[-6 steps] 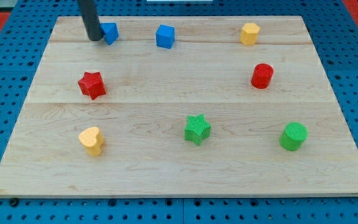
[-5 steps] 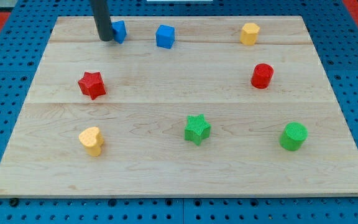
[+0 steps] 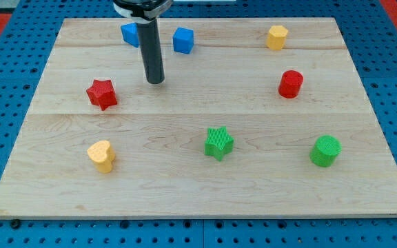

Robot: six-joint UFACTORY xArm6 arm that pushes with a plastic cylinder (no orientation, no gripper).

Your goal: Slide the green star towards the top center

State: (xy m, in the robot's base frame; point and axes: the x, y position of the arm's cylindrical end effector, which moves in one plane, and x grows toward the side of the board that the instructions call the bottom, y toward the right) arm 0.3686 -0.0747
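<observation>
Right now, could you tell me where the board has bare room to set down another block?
The widest bare patch is the middle band between the red star and the red cylinder, right of my tip. The strip below the green star is bare too. The top edge is crowded: two blue blocks and a yellow block.

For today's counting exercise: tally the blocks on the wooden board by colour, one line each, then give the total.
Blue: 2, one block and a cube
Yellow: 2, one at top and a heart
Red: 2, a star and a cylinder
Green: 2, a star and a cylinder
Total: 8
</observation>
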